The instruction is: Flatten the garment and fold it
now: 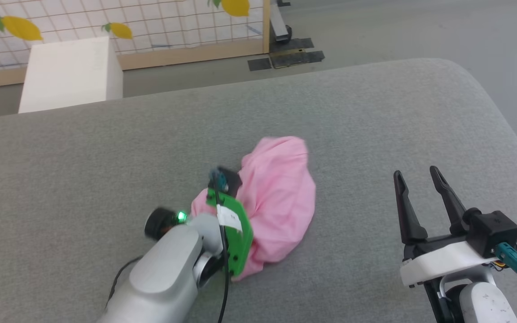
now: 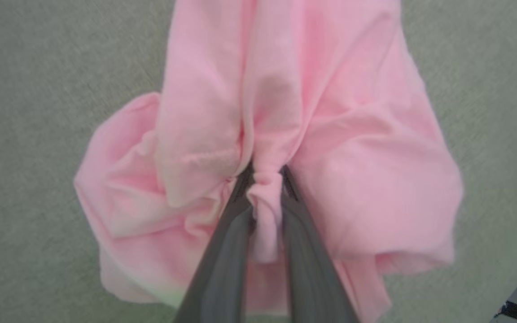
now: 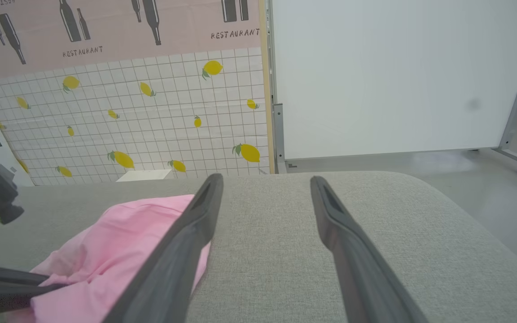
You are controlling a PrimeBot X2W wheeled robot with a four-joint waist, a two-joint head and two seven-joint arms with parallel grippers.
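1. Pink, thin soft cloth garment (image 1: 281,197) sits bunched in a mound around the middle of the grey woven padded surface (image 1: 375,112). Not flattened, no fold made.
2. Left gripper (image 2: 265,179): two long dark fingers pressed nearly together, pinching a gathered ridge of the garment between the tips. Cloth puffs out on both sides of the fingers.
3. Right gripper (image 1: 415,172): fingers spread wide, nothing between them, over bare grey fabric on the robot's right.
4. Key relation: the mound lies to the left of the right gripper, near but apart, with a bare strip of surface between. In the right wrist view the pink edge sits left of and partly behind its left-hand finger, so the fingers point past the cloth, not at it.
5. Long axis of the mound in the head view runs diagonally, from the near end at the left wrist up toward the far right.
6. Judgement: flattening step, early. Left arm has a hold. The right arm needs to swing leftward onto a free edge before the two can pull apart. Risk: catching several layers of the bunch at once.
7. Containers: none that I can see holding anything. A white box-shaped block (image 1: 70,72) stands beyond the far edge. Can't tell if it's hollow.
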